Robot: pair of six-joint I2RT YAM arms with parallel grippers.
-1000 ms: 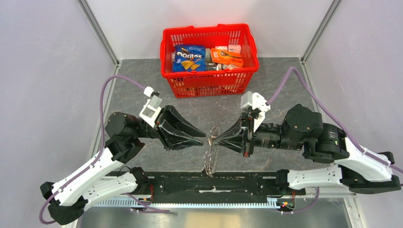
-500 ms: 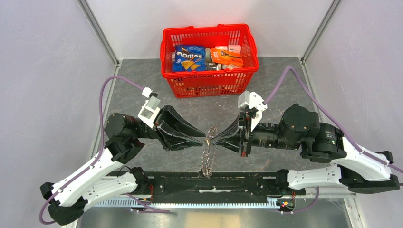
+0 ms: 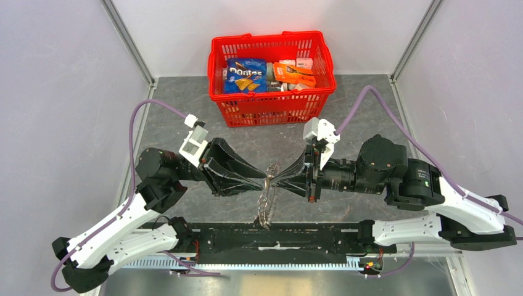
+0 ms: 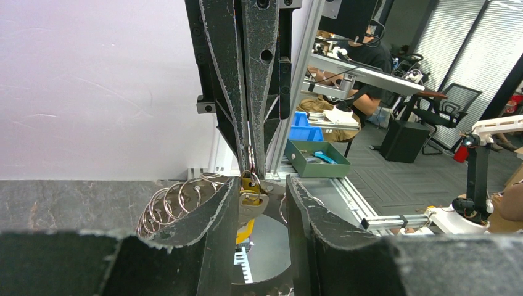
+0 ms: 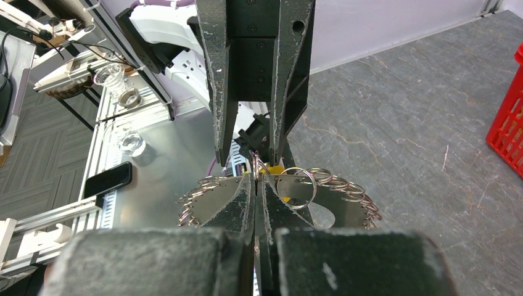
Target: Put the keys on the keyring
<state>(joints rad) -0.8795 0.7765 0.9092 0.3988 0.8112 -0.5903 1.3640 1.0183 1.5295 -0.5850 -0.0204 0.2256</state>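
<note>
The keyring point(image 3: 266, 200), a metal disc edged with many small split rings, hangs on edge between my two grippers; it also shows in the right wrist view point(image 5: 336, 200) and the left wrist view point(image 4: 172, 200). My right gripper point(image 5: 255, 180) is shut on a small ring at the keyring's top edge. My left gripper point(image 4: 264, 185) is open and faces it tip to tip. The yellow-headed key point(image 4: 251, 194) hangs on that ring between the left fingers, close to the left one. The dark key is out of view.
A red basket point(image 3: 277, 111) of snack packs stands at the back of the grey table. The arms' black base rail point(image 3: 277, 237) runs along the near edge below the keyring. Metal frame posts rise at both back corners.
My right gripper has moved slightly left with the keyring, toward the left gripper's tip. The left arm has barely moved.
</note>
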